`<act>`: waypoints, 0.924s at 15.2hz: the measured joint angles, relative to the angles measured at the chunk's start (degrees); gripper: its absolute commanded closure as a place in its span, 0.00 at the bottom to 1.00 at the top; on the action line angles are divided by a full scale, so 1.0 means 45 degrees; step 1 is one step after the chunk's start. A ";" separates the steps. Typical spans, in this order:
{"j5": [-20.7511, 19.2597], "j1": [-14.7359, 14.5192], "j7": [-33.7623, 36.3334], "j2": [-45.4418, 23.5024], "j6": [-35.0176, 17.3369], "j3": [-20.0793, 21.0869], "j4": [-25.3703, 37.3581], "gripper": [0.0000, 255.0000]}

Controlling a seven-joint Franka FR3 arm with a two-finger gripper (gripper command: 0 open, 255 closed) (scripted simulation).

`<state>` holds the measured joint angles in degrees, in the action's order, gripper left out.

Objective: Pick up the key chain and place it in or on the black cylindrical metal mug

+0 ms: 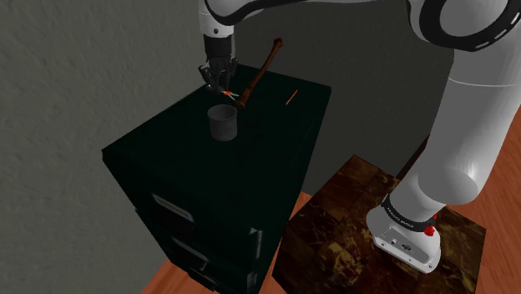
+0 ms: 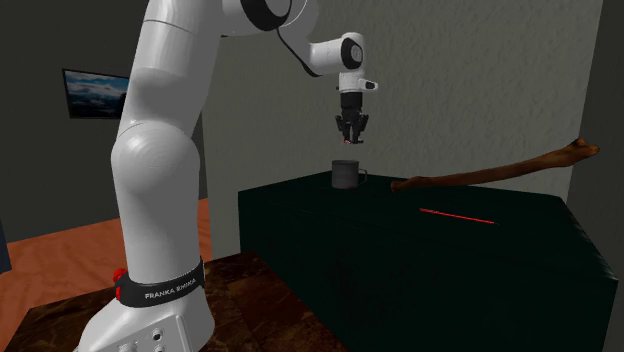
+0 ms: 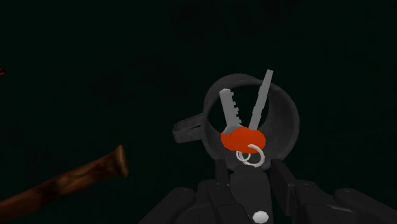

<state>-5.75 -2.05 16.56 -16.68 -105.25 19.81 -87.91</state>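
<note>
Hanging point-down from the white arm [image 2: 170,130], the black pincer [image 1: 221,81] [image 2: 350,132] [image 3: 249,170] is clenched on the key chain [image 3: 242,133], its two fingers apart on either side of the black tag above the chain's white ring. From that ring a red fob and two grey keys dangle below the fingertips, the keys splayed apart in a narrow V. In the shoulder view the key chain [image 1: 227,89] shows as a small reddish speck just under the pincer's tips, clear of everything beneath it.

Directly below the pincer stands the mug [image 1: 223,123] [image 2: 346,175] [image 3: 287,121], dark grey and upright, its mouth open toward the fingers. Along the pincer's own line of sight the keys lie within the circle of its rim, yet from the side a gap separates the pincer's tips from that rim. The mug's small handle juts out to one side.

Off to the side of the pincer, a brown wooden stick [image 1: 259,73] [image 2: 490,172] [image 3: 63,186] has its lower end close by the mug and its other end slanted up into the air. Farther from the pincer, past the stick, a thin red rod [image 1: 291,98] [image 2: 456,215] lies flat. Mug, stick and rod all sit on top of a very dark cabinet [image 1: 167,171] [image 2: 420,260] with drawers on its front. Farthest from the pincer, the arm's base is on its brown-mottled stand [image 1: 342,225] [image 2: 250,300].
</note>
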 measured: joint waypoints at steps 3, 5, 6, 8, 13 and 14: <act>-0.0030 0.0015 0.0008 -0.0069 -0.0432 -0.0017 -0.0371 1.00; -0.0045 0.0023 0.0032 -0.0085 -0.0761 -0.0025 -0.0684 1.00; -0.0074 0.0009 0.0053 -0.0166 -0.0910 -0.0030 -0.0755 1.00; -0.0104 0.0015 0.0068 -0.0229 -0.1206 -0.0045 -0.0993 1.00; -0.0163 0.0024 0.0113 -0.0344 -0.1884 -0.0071 -0.1565 1.00; -0.0167 0.0026 0.0111 -0.0356 -0.1903 -0.0074 -0.1571 1.00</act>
<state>-6.50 -1.93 17.06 -18.28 -113.81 19.48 -94.98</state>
